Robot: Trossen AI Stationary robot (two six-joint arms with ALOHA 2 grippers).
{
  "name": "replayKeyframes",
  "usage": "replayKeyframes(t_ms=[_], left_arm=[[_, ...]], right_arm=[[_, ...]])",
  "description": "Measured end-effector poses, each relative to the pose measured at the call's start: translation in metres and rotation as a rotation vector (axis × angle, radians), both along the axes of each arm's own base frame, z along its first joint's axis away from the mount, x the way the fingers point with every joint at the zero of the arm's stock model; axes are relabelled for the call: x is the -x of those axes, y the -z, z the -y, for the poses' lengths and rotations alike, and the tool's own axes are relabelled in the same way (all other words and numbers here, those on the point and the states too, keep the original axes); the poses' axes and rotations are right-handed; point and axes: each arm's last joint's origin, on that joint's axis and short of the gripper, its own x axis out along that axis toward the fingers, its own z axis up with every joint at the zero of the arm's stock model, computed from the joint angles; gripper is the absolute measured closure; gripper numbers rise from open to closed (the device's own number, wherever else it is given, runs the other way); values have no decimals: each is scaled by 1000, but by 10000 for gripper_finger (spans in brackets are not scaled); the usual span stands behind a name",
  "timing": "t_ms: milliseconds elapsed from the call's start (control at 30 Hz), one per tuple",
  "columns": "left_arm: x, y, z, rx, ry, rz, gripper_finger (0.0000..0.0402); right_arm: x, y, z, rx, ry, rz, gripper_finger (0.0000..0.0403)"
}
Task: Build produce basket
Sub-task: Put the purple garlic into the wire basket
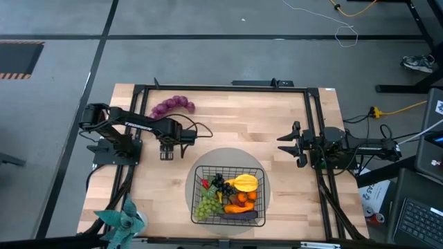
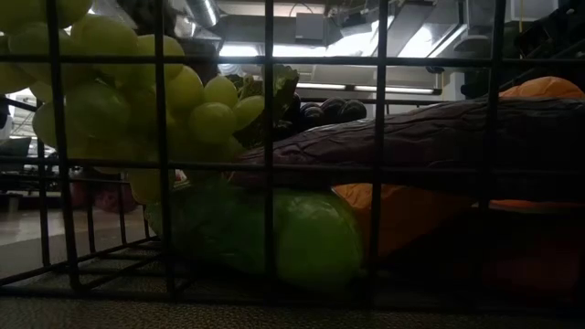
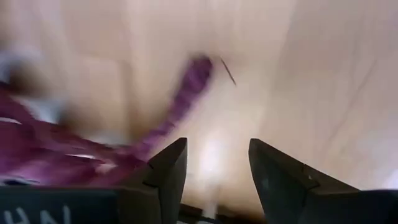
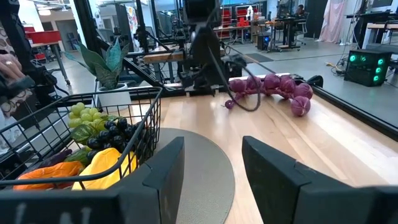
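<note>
The black wire-mesh basket stands on a round grey mat near the table's front, holding green grapes, dark grapes, a yellow squash, orange pieces, a dark eggplant and a red chili. A purple onion bunch lies on the wood at the far left. My left gripper is open and empty between the bunch and the basket; its wrist view shows the blurred bunch. My right gripper is open and empty at the right.
A teal leafy plant stands at the table's near left corner. A black frame rail runs along the far edge. Bare wood lies between the two grippers. A person shows beyond the table in the right wrist view.
</note>
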Motion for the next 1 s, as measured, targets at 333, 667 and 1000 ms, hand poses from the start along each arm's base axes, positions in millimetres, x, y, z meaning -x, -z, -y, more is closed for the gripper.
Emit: replayKeyframes(t_ms=[333, 667, 1000], left_arm=[[-9, 1, -20, 67, -12, 83, 234], [8, 28, -37, 75, -73, 99, 234], [7, 36, -41, 3, -65, 167, 234]], right_arm=[[0, 0, 0, 0, 0, 0, 238], [0, 0, 0, 0, 0, 0, 238], [0, 0, 0, 0, 0, 0, 238]])
